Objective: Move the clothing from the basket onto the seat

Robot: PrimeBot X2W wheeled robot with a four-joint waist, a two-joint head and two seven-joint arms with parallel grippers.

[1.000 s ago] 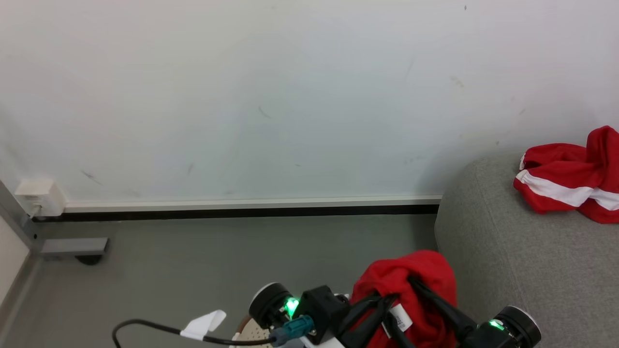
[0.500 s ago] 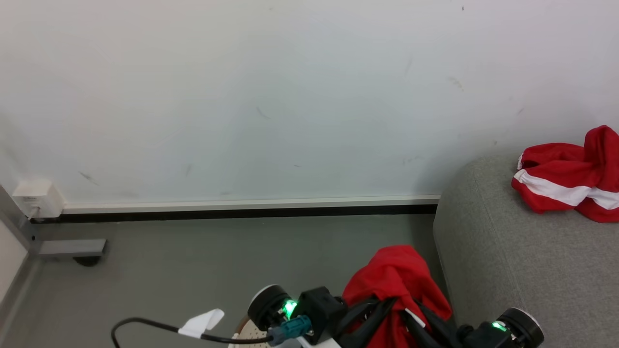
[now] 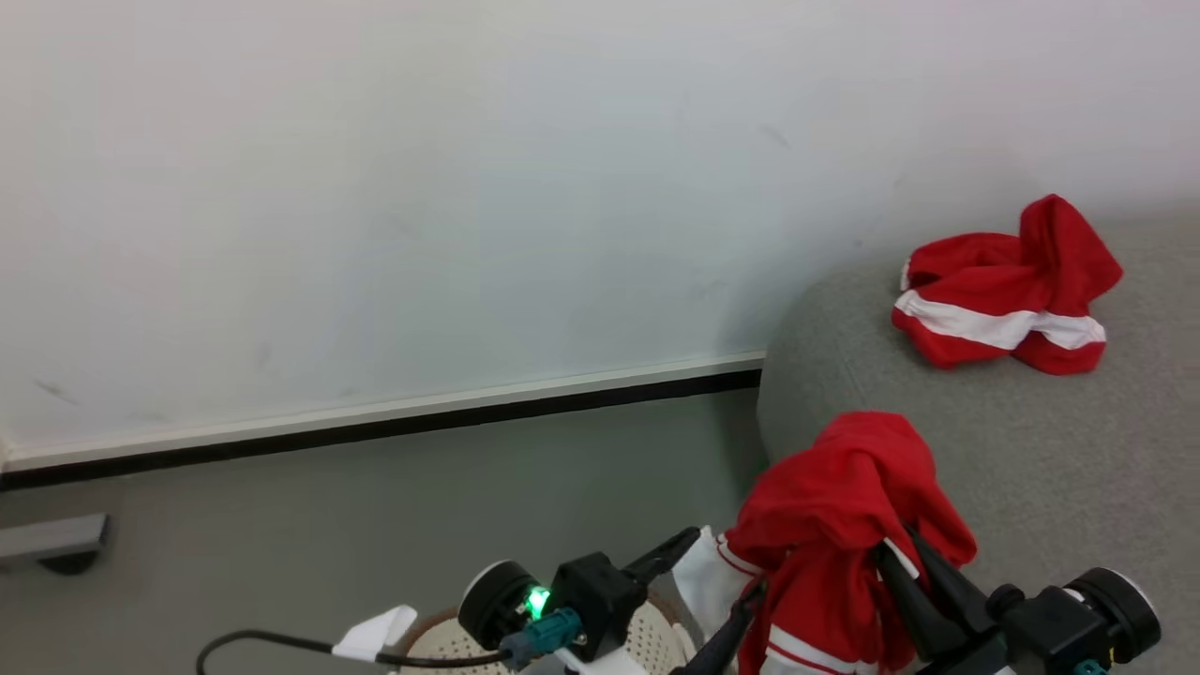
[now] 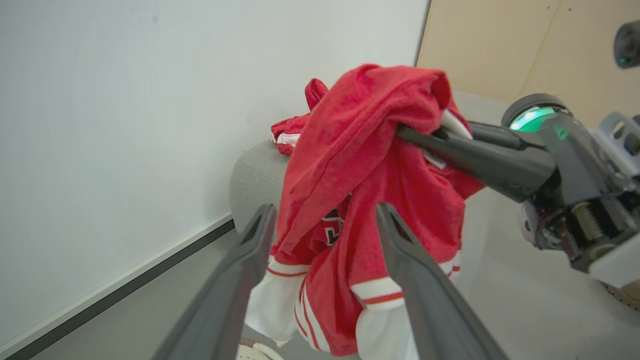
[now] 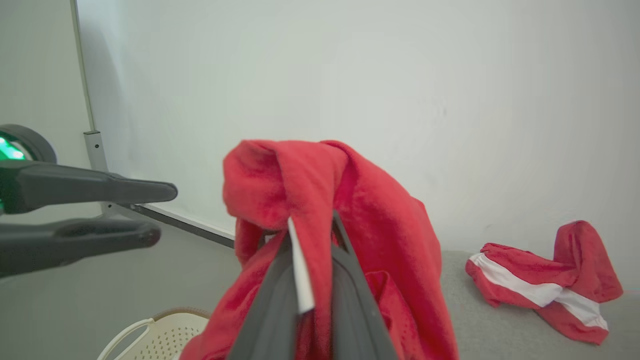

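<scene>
My right gripper (image 3: 898, 551) is shut on a bright red piece of clothing (image 3: 844, 497), which hangs bunched in the air with its white, red-striped panels at the bottom. It hangs beside the rounded left end of the grey seat (image 3: 1031, 469). In the right wrist view the right gripper (image 5: 311, 222) pinches the red cloth (image 5: 320, 180) and a white label. My left gripper (image 4: 324, 211) is open, and the clothing (image 4: 350, 130) hangs just beyond its spread fingers. The cream basket (image 3: 441, 637) sits low under the left gripper (image 3: 698, 595). Its rim (image 5: 165, 335) also shows below the cloth.
A second red and white garment (image 3: 1003, 291) lies crumpled on the seat near the wall. The white wall with its dark baseboard (image 3: 375, 427) runs behind. Grey floor (image 3: 328, 525) spreads to the left. A black cable with a white tag (image 3: 361, 637) trails near the basket.
The right gripper has shut on the clothing and the left gripper has opened and let it go. The clothing hangs higher. The head camera has turned right, so more of the seat shows.
</scene>
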